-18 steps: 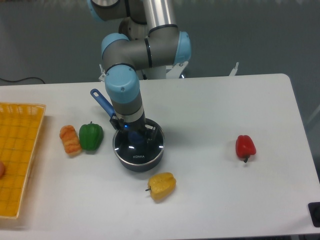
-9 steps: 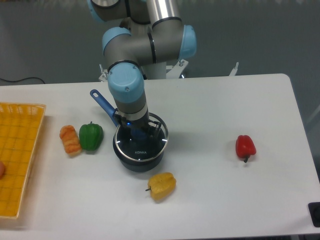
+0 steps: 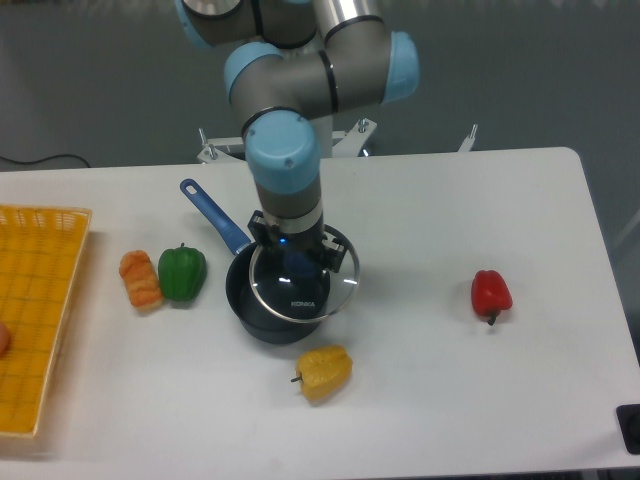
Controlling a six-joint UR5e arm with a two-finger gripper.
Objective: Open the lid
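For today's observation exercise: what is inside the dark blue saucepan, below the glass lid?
The gripper holds the lid raised and shifted right of the saucepan. The exposed left part shows only dark interior, nothing visible. The rest is covered by lid and gripper.

The only writing in view is a short line of white lettering on the clear glass of the lid (image 3: 303,281), near its front edge just inside the metal rim. It appears to read "KONKA", though the letters are small and somewhat blurred at this size. Nothing else in view carries any readable text, label, number or sign.
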